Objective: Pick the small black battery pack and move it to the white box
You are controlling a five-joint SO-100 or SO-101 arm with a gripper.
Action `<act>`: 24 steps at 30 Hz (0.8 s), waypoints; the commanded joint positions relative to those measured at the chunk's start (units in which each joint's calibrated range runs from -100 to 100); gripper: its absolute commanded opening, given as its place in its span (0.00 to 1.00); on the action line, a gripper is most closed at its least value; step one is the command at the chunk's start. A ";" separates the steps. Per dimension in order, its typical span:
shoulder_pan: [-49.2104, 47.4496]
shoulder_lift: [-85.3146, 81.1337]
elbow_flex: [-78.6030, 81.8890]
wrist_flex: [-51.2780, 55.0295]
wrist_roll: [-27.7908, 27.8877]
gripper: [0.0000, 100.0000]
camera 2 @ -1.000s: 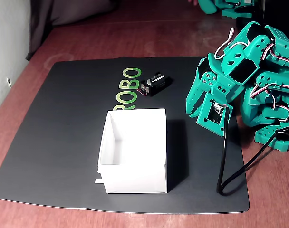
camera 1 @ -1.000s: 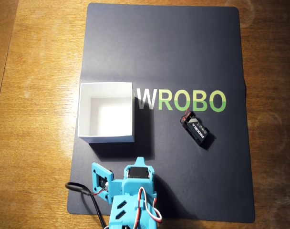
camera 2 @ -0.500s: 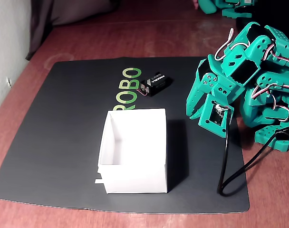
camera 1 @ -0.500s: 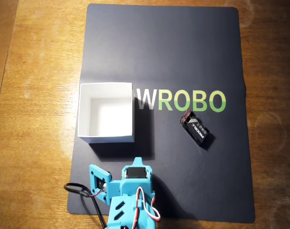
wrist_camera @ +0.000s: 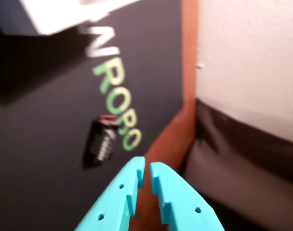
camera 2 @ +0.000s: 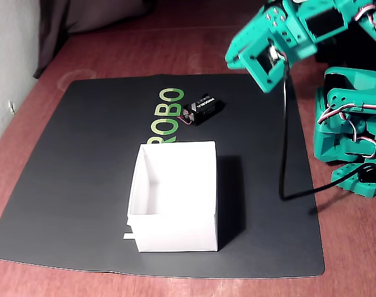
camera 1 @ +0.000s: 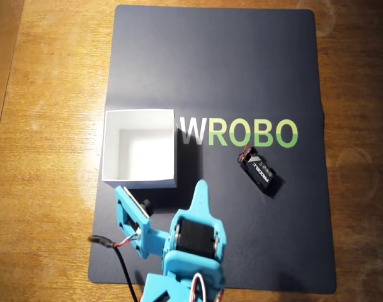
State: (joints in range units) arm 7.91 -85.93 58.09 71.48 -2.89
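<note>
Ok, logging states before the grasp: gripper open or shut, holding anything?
Gripper: shut, holding nothing; the battery pack lies apart on the mat.

In the wrist view the whole scene is smeared: the small black battery pack (wrist_camera: 100, 144) is a dark blur whose white lettering cannot be read, and its wires show only as a reddish streak. The white box (wrist_camera: 69, 14) is cut off by the top edge there, with only one corner showing. The gripper (wrist_camera: 145, 166) runs off the bottom edge, so only its fingertips are seen. In the overhead view the arm (camera 1: 185, 251) is cut by the bottom edge and hides part of the mat (camera 1: 254, 63) near the tabletop's lower edge. In the fixed view the box covers the logo's first letters (camera 2: 165, 117).
</note>
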 commanded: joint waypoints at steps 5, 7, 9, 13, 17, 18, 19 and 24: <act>9.04 36.17 -34.83 6.61 0.09 0.01; 12.79 45.82 -42.08 10.82 -0.13 0.01; 17.37 54.06 -48.07 14.41 -0.18 0.01; 25.93 67.83 -58.41 17.48 -0.13 0.01; 32.62 78.00 -66.03 16.69 0.09 0.01; 33.44 80.19 -67.21 16.69 0.09 0.01; 34.26 82.64 -68.11 16.69 0.09 0.01; 35.43 90.89 -68.66 16.69 0.15 0.01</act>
State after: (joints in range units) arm 42.27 1.95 -7.09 88.14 -2.89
